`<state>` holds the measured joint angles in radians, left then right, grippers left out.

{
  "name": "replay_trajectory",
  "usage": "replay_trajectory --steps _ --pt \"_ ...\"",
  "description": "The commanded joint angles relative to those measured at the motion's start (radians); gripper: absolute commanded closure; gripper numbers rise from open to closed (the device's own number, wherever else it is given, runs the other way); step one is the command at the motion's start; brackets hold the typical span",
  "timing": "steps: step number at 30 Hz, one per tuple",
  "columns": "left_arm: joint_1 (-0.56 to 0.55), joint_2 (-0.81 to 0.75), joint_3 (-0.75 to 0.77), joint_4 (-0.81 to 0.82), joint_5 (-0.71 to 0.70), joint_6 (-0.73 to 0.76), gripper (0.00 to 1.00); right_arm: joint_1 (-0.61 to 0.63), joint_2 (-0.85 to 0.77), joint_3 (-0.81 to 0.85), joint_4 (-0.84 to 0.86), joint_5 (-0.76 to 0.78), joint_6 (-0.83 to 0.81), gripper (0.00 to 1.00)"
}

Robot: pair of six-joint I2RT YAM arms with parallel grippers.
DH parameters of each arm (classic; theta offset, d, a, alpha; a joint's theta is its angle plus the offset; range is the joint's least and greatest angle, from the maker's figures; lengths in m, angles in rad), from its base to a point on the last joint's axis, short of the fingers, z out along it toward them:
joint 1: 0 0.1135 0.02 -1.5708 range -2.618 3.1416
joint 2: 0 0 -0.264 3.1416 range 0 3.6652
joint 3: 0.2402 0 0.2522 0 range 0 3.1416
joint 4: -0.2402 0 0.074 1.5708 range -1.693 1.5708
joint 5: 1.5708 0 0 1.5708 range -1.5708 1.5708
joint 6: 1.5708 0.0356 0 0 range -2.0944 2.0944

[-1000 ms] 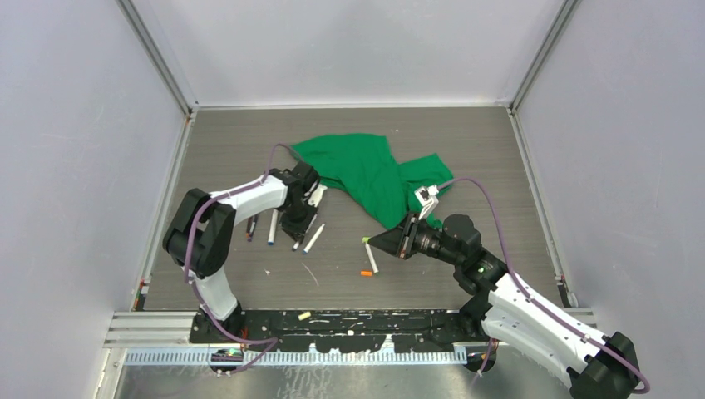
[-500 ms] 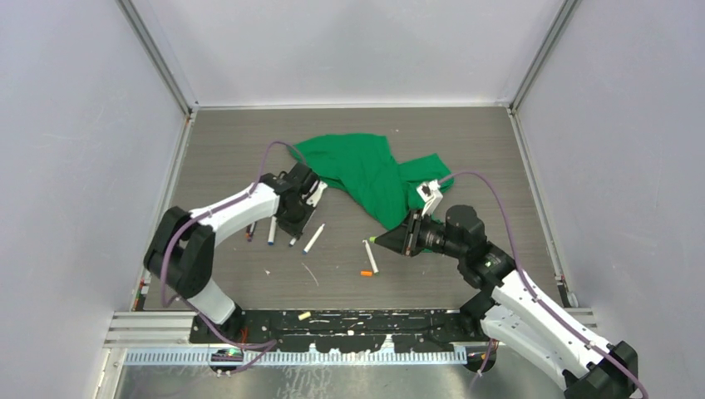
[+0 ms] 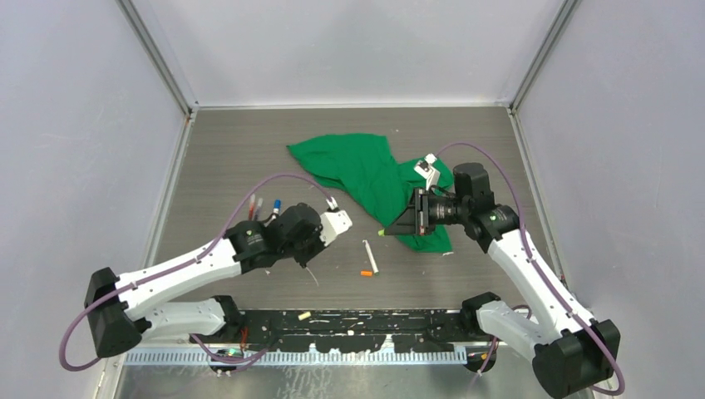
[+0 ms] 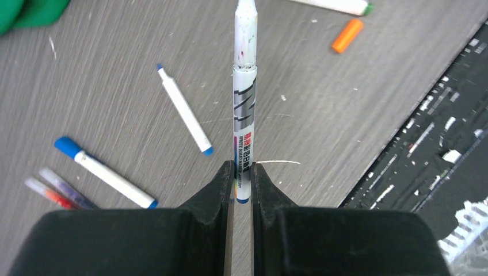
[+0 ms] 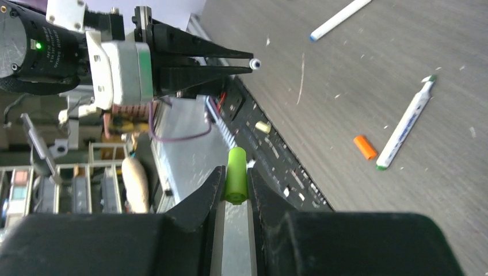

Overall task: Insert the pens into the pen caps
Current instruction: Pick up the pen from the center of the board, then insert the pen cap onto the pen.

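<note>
Left gripper [image 4: 242, 168] was clamped on the rear of a pen [image 4: 244, 103]. Blue end between the jaws, bare tip pointing away toward the top of the left wrist view. Right gripper [image 5: 235, 171] was clamped on a green cap [image 5: 236, 158], which stuck out past the fingertips.

Both were held off the table [image 3: 233, 158], near each other at centre of the top view by the lower edge of the cloth [image 3: 357, 170], not touching. In the right wrist view the pen tip showed at upper centre, offset from the cap.

Step judged: mating this pen with the green cap. Both pick-ups done, insertion not yet made. The next move would call for bringing the tip and the cap mouth onto one line, then a straight push. Which end of the cap was open could not be told.

On the table lay loose pens [image 4: 184, 112] at left and an orange cap [image 4: 347, 35] at upper right of the left wrist view.
</note>
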<state>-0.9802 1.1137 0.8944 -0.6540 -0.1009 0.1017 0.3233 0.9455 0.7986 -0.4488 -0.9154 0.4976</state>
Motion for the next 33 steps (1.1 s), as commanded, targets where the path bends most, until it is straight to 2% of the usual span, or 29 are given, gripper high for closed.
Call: replay_trajectory --steps 1,9,19,33 --pt "-0.089 -0.050 -0.013 0.074 0.016 0.066 0.99 -0.004 0.021 0.111 -0.179 -0.143 -0.132 0.99" --pt "-0.161 -0.045 -0.003 0.091 0.041 0.078 0.99 0.001 0.002 0.080 -0.184 -0.094 -0.107 0.99" --pt "-0.216 -0.037 -0.003 0.101 0.042 0.084 0.99 0.090 0.043 0.056 -0.094 -0.043 -0.048 0.99" --pt "-0.242 -0.032 -0.006 0.105 0.037 0.085 0.99 0.160 0.083 0.018 -0.012 -0.009 -0.002 0.99"
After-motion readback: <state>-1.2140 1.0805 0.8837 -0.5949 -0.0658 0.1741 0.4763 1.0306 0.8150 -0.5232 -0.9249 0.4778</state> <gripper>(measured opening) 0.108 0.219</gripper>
